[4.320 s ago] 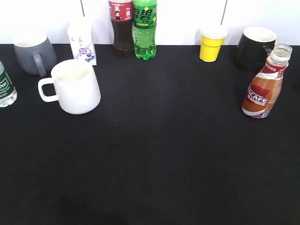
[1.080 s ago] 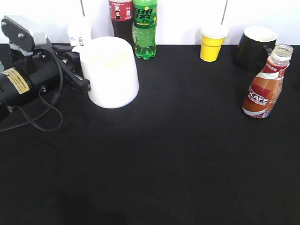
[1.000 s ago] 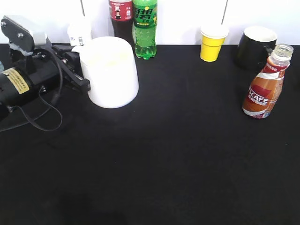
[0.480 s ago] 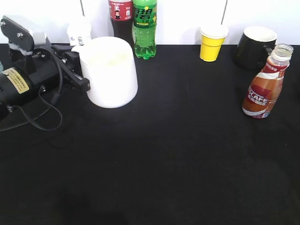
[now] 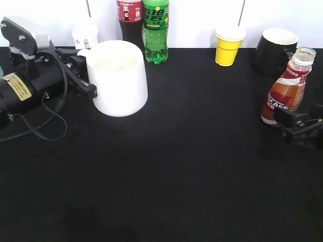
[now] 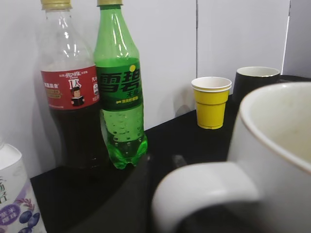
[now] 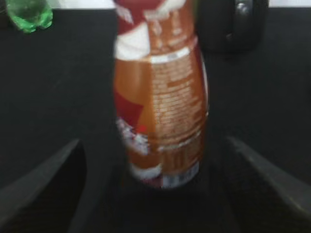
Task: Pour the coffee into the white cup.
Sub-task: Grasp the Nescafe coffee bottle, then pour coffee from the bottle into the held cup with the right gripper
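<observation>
The coffee bottle stands upright at the right edge of the desk, uncapped and looking mostly full, so it is probably fairly heavy, and a tilt would spill it. Its plastic is smooth and curved; the narrower part towards the neck looks like the safest hold. The right pincer is spread wide, its fingers on either side of the bottle and apart from it. The left pincer is at the handle of the white cup; it is closed on the handle. A black mug stands just behind the bottle, a yellow paper cup farther left; a cola bottle and green soda bottle stand behind the white cup.
</observation>
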{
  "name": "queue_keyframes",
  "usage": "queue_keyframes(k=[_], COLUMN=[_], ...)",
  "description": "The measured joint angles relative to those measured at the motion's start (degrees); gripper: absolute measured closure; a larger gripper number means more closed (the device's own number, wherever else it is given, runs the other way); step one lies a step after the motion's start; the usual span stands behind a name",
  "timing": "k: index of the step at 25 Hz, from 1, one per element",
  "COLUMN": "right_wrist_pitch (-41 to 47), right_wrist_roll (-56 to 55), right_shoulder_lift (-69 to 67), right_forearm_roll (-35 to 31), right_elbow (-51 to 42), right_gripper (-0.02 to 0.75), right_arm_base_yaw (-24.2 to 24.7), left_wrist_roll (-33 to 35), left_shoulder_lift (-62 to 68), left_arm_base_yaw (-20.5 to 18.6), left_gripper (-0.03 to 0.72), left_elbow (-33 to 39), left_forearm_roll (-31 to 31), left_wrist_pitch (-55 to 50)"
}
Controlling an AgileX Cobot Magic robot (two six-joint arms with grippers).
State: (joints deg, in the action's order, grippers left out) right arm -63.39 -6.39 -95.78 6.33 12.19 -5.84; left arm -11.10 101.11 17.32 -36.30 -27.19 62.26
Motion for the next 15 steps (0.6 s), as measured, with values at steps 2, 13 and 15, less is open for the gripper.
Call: queue_keyframes(k=[2, 13, 15], right_wrist_pitch=[-4.68, -5.92, -6.54], right_wrist_roll=[0.22, 1.36, 1.53], right_shoulder_lift=[-5.73, -14.03, -14.03], right_forearm_roll=[0.00, 1.32, 1.32], right_elbow=[1.15, 12.83, 12.26], right_gripper=[0.077, 0.221, 0.222], right_arm_base_yaw=[0.00, 0.00, 0.04], left_wrist_roll=[0.00, 0.00, 0.00], left_shoulder_lift=[0.00, 0.00, 0.00], left_arm_base_yaw=[0.00, 0.00, 0.00], left_gripper=[0.616, 0.615, 0.615], left_elbow=[0.00, 0.00, 0.00], left_forearm_roll=[-0.05, -0.05, -0.05], left_wrist_pitch=[0.00, -0.85, -0.85])
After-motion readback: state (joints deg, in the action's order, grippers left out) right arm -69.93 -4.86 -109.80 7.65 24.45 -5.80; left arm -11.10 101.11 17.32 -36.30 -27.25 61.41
